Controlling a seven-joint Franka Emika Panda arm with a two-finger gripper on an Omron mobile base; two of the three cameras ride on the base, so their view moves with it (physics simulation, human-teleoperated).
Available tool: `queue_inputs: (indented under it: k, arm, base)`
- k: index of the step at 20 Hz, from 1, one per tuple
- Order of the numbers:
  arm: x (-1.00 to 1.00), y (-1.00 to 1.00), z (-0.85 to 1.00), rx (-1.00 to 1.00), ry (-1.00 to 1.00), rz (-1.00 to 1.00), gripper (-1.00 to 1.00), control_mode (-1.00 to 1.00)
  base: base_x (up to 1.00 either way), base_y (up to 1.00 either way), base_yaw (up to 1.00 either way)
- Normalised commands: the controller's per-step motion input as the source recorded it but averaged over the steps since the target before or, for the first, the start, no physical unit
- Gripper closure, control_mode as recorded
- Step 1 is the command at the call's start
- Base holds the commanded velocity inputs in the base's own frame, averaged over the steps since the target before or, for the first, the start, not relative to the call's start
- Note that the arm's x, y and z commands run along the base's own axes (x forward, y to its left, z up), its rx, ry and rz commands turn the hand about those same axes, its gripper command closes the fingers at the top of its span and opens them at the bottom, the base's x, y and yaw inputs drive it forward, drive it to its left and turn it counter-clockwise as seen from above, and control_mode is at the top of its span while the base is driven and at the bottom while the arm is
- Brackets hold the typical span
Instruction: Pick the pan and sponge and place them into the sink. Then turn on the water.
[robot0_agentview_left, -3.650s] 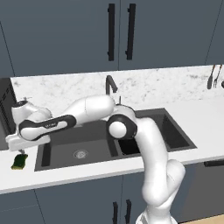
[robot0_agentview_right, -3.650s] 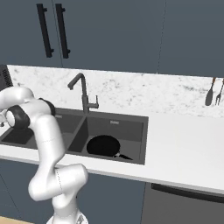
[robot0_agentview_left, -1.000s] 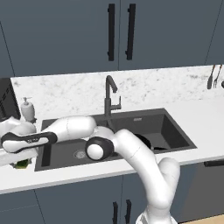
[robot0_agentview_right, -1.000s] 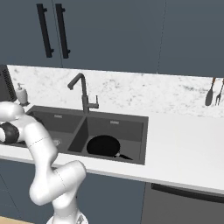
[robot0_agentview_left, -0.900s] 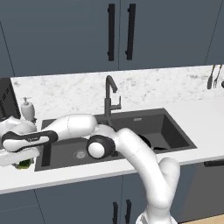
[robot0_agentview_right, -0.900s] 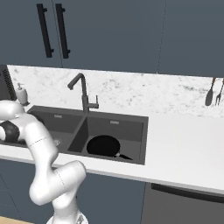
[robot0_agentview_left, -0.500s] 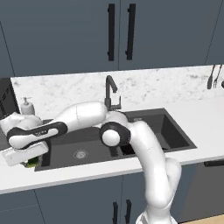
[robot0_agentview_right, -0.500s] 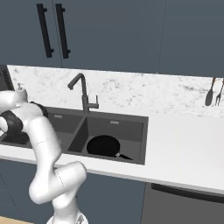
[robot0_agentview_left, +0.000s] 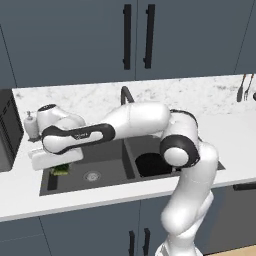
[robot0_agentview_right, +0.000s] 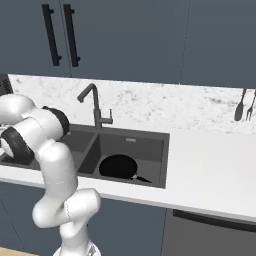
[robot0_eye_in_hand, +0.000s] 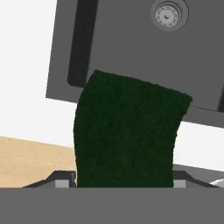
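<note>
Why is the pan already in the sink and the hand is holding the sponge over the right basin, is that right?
Almost. The pan does lie in the sink, but the hand holds the sponge over the left basin, not the right one. The left base view shows it.

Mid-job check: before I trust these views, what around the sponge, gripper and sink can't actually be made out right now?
- Gripper fingertips: hand view, hidden behind the sponge.
- Sponge's yellow side: hand view shows its green face; left base view shows a sliver under the hand.
- Left basin: partly covered by the forearm, left base view.
- Pan: handle end too dark to trace, right base view.
- Faucet: base hidden by the arm in left base view.
</note>
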Motion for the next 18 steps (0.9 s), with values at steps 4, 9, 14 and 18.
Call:
queue_inputs:
  k: [4, 9, 14, 18]
  arm:
    - [-0.06, -1.00, 0.74, 0.07, 0.01, 0.01, 1.00, -1.00]
    - [0.00, -1.00, 0.62, 0.00, 0.04, 0.00, 1.00, -1.00]
    - [-0.07, -1.00, 0.35, 0.00, 0.02, 0.00, 1.00, -1.00]
    - [-0.20, -1.00, 0.12, -0.01, 0.03, 0.00, 1.00, -1.00]
  base:
    - [0.00, 0.00, 0.00]
    - [0.00, 0.00, 0.00]
    - [0.00, 0.00, 0.00]
    - [0.00, 0.00, 0.00]
